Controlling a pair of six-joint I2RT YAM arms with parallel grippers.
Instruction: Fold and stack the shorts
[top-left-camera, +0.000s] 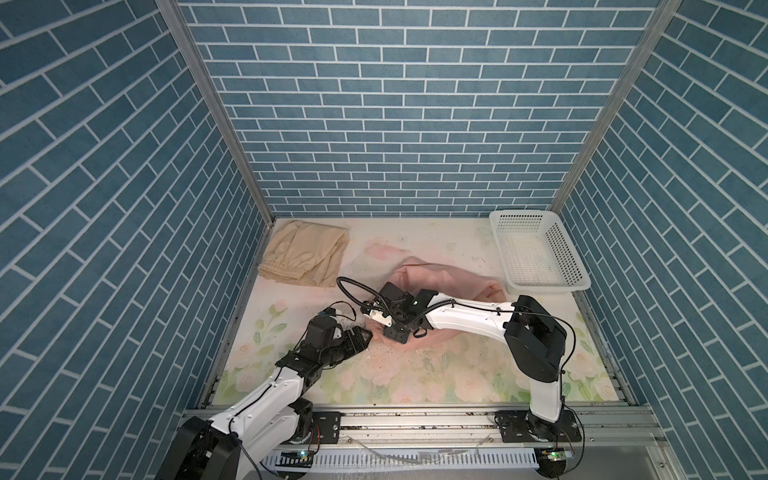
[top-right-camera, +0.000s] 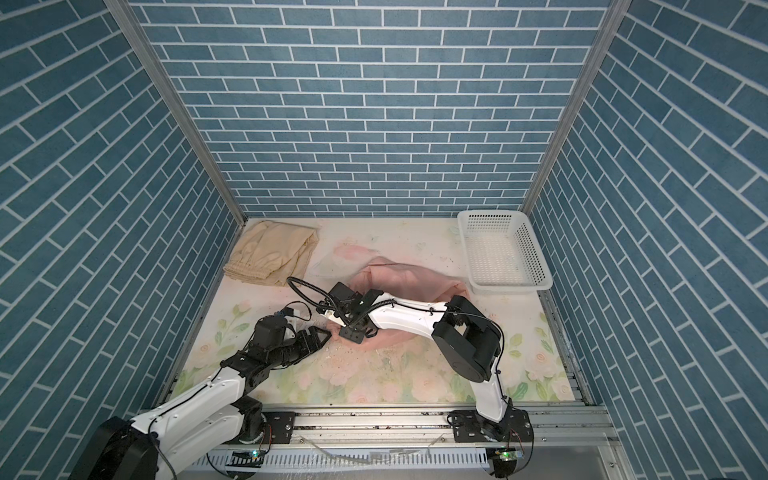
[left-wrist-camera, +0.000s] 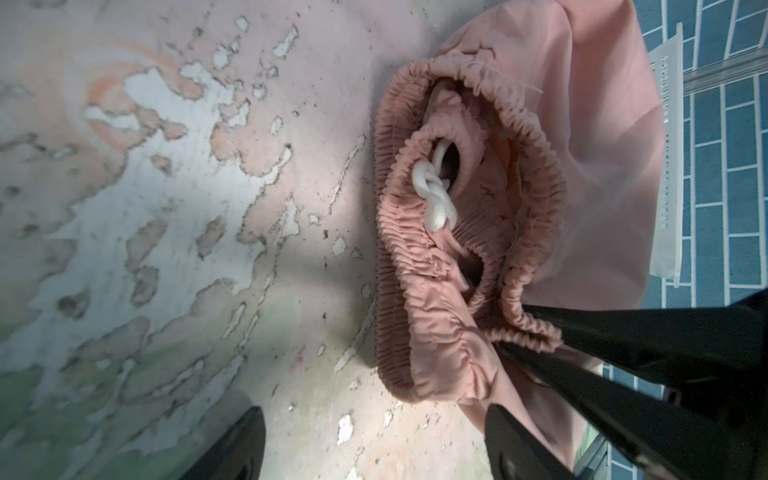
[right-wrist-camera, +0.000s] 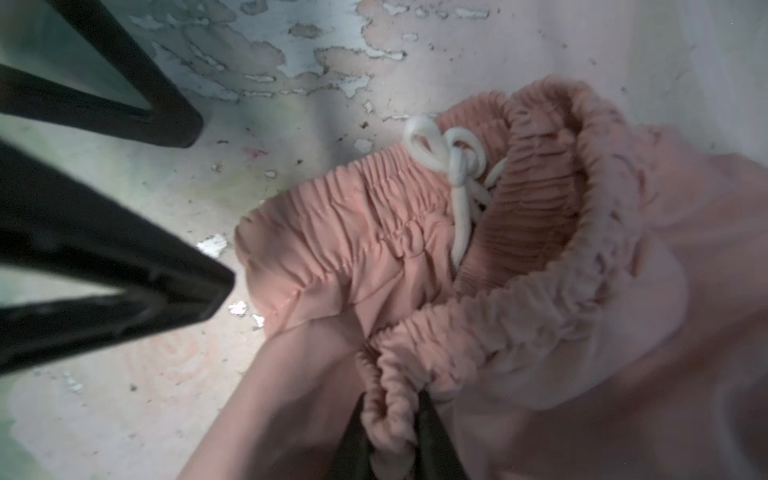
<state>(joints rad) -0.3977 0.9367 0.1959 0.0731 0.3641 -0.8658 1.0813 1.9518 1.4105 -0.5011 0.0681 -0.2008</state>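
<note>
The salmon pink shorts (top-left-camera: 451, 280) lie crumpled mid-table in both top views, pink shorts (top-right-camera: 409, 278). Their gathered waist (left-wrist-camera: 419, 328) and knotted white drawstring (right-wrist-camera: 457, 166) face my grippers. My right gripper (right-wrist-camera: 390, 428) is shut on a bunched fold of the waistband; the left wrist view shows its black fingers (left-wrist-camera: 623, 332) pinching the elastic. My left gripper (left-wrist-camera: 374, 436) hovers open just above the table, with the waist's corner just ahead of its jaws and no cloth between them. It is beside the right gripper (top-left-camera: 397, 334) in a top view. The beige shorts (top-left-camera: 303, 257) lie folded at the back left.
A white perforated basket (top-left-camera: 544, 286) stands at the back right, touching the pink cloth's far end. The floral table cover (top-left-camera: 415, 374) is worn and flaking. Blue brick walls close in three sides, and a metal rail (top-left-camera: 415, 419) runs along the front.
</note>
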